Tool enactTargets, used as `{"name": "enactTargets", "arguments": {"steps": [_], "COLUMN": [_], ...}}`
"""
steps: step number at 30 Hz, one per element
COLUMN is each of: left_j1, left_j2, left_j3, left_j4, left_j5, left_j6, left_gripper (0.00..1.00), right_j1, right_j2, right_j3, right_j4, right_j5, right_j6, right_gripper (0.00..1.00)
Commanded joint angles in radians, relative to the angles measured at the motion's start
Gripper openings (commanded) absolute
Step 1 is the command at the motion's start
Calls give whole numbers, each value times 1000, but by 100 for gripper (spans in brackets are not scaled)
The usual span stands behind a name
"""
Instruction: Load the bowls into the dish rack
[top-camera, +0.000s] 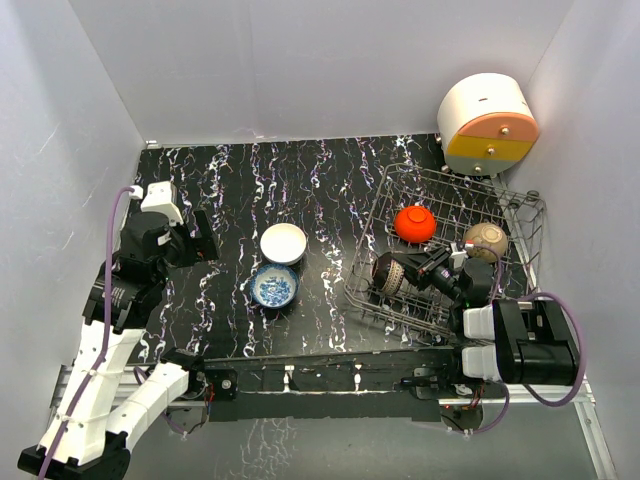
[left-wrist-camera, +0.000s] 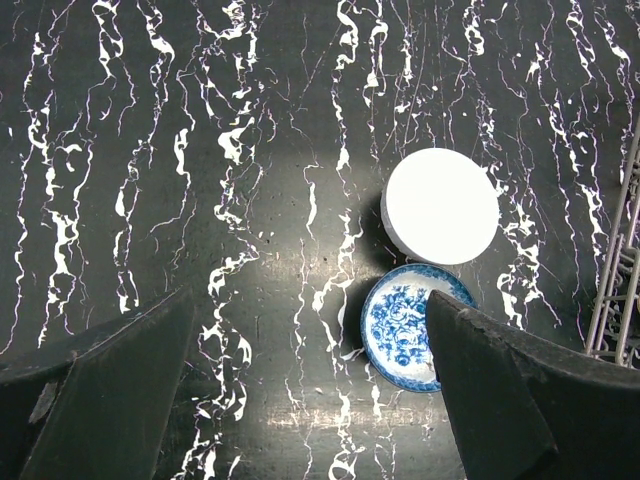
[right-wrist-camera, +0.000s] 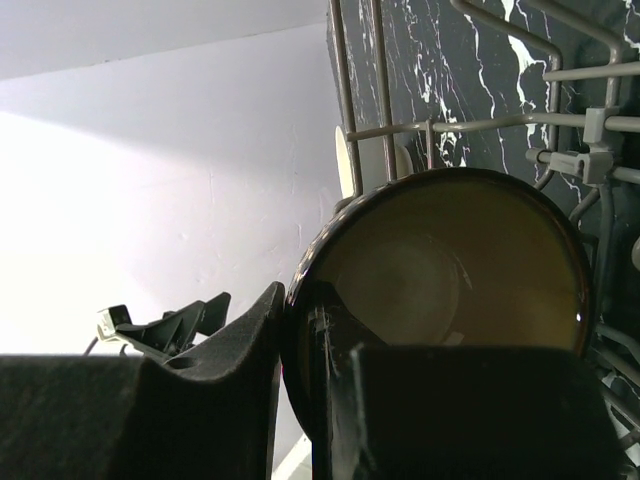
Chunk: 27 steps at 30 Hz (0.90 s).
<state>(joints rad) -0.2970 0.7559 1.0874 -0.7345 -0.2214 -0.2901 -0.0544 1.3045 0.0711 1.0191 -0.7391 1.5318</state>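
1. Counting the bowls, two of the five already lie inside the dish rack (top-camera: 455, 205): the red-orange bowl (top-camera: 414, 223) and the tan bowl (top-camera: 486, 240).
2. The right gripper (right-wrist-camera: 297, 320) pinches the rim of the dark brown bowl (right-wrist-camera: 450, 270), which is on edge among the near wires of the rack and, I think, not yet released.
3. The white bowl (top-camera: 283, 242) and the blue-and-white bowl (top-camera: 274, 286) are on the marble table (top-camera: 230, 190), left of the rack, so they remain to be loaded.
4. The left gripper (left-wrist-camera: 308, 300) hovers near them with its fingers spread wide and holds nothing.

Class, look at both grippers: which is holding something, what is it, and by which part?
The right gripper pinches the dark bowl by its rim, one finger inside and one outside. The left gripper is open, holding nothing.
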Motion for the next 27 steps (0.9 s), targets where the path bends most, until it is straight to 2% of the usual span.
{"name": "enactTargets", "arguments": {"steps": [1,9,15,18,21,27], "left_j1": [-4,-4,-4,-4,-4,-4], "left_j2": [-9,1,6,9,11,14], "left_j3": [44,43,57,62,61,52], "left_j4": [3,3,2,-2,-3,-2], "left_j5": [1,1,-1,-8,-11,-15], "left_j6": [-7,-7,-6,-2,1,7], "left_gripper": [97,97,97,97,97,97], "right_j1": [3,23,30,30,28,27], "right_j2": [42,205,269,257,210,16], "right_j3": [14,22,-3,-31,-47,0], "right_j4": [191,463,487,398,264,-145], "right_j5": [-13,4,41,54,73,137], "right_j6": [69,172,166,123,70,-83], "right_gripper": [9,9,10,11,17,33]}}
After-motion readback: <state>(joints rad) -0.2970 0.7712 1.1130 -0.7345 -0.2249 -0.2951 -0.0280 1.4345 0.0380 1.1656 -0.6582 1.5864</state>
